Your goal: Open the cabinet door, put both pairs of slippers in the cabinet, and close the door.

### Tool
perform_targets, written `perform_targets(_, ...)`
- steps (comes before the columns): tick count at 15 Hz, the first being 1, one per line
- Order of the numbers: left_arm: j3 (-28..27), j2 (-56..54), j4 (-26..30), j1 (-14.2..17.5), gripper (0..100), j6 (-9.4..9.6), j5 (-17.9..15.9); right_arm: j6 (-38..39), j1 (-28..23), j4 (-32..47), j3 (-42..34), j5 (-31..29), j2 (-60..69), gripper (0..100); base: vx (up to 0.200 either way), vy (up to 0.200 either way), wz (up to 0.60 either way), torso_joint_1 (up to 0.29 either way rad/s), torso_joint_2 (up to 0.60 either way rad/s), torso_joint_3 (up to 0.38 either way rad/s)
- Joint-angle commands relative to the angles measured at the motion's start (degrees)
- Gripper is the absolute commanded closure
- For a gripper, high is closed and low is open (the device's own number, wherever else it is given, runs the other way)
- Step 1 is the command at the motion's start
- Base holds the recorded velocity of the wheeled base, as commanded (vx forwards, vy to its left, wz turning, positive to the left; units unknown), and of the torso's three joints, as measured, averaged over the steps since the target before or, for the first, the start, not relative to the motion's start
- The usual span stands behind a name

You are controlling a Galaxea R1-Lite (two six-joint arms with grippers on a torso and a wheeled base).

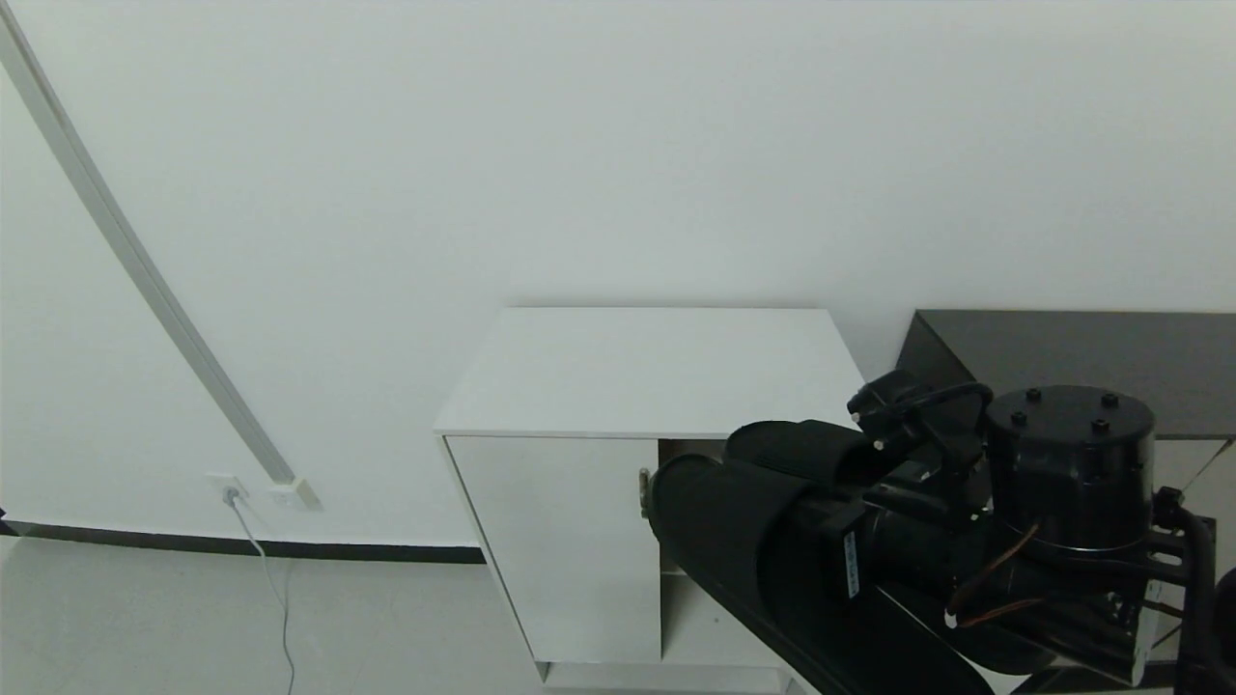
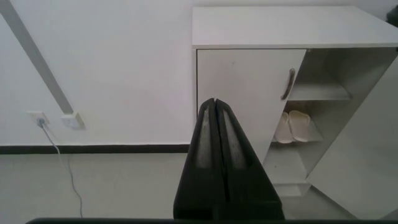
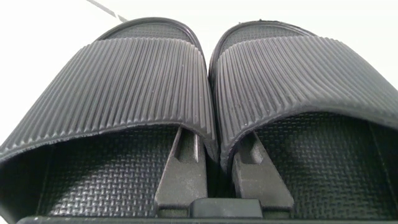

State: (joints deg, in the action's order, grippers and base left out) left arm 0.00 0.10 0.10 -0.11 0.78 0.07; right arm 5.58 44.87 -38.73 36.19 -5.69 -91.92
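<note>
- The right gripper (image 3: 216,142) is clamped on the pair of black slippers (image 3: 205,93). One finger (image 3: 180,177) reaches under each strap, and the slippers' two inner sides are pinched between them
- In the head view the black slippers (image 1: 748,512) are held up at the near right. They are in front of the cabinet's open right half and cover much of it
- The left gripper (image 2: 214,107) is off to the left and nearer than the cabinet. Its fingers are pressed flat together with nothing between them, pointing towards the left door
- The white cabinet (image 1: 642,372) stands on the floor (image 1: 193,618) with its back to the wall (image 1: 618,145)
- Its left door (image 2: 249,93) is closed and has a slim handle (image 2: 287,84) at its inner edge. The right door (image 2: 367,149) is swung out towards the near right
- Inside, the pale slippers (image 2: 292,126) lie side by side on the shelf below the top one
- A dark table (image 1: 1081,352) stands just right of the cabinet, against the same wall
- Far left on the wall, a slanted strip of trunking (image 1: 145,275) runs down to a socket (image 1: 230,490), and a cable (image 1: 280,598) hangs from the socket to the floor
</note>
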Motion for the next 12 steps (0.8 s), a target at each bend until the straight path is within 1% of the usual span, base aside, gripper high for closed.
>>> perform_targets(1,0.00,-0.01,-0.01,0.02,100,0.01,0.01,0.04,0.04,-0.03,-0.07,0.07,-0.10,100,0.000,0.000,0.00,0.000,0.00,0.000)
perform_targets(3,0.00,-0.01,-0.01,0.02,100,0.01,0.10,-0.05,0.04,-0.03,-0.51,0.16,-0.19,100,0.000,0.000,0.00,-0.053,0.14,0.067)
perform_targets(12,0.00,-0.01,-0.01,0.02,100,-0.08,0.10,-0.22,0.04,-0.03,-0.86,0.16,-0.02,100,0.000,0.000,0.00,-0.153,0.35,0.190)
